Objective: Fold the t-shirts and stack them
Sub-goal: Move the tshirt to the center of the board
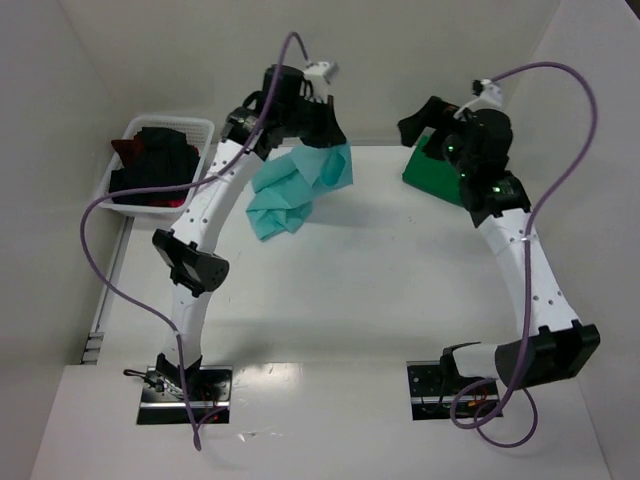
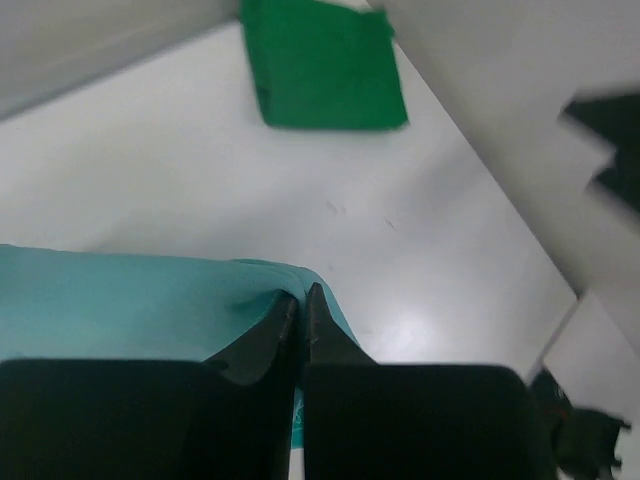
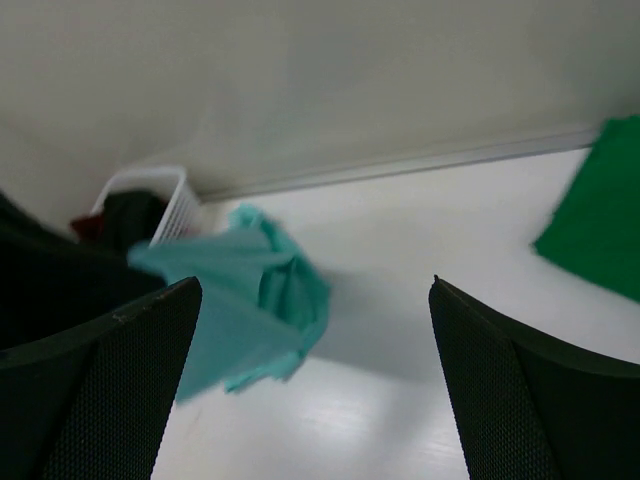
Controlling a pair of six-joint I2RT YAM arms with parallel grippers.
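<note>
Teal t-shirt (image 1: 297, 190) hangs bunched from the left gripper (image 2: 302, 296), over the back-left part of the table (image 1: 380, 290), just right of the white basket (image 1: 203, 128). Left jaws are pinched tight on a fold of the teal cloth, and the wrist view shows no gap between them. The cloth drapes down from the pinch toward the near-left, crumpled, not flat. Can't tell whether its lowest end touches the table.

Green t-shirt (image 1: 428, 175) lies folded flat, roughly square, at the back-right of the table close to the wall, well apart from the teal one. The right arm covers part of it in the top view.

Right gripper (image 3: 313, 288) sits near the green shirt, jaws spread wide with nothing between them. Its camera looks across the table at the hanging teal shirt.

The basket holds a crumpled black t-shirt (image 1: 160, 160), with a dark red t-shirt (image 1: 120, 150) showing at its left edge.
</note>
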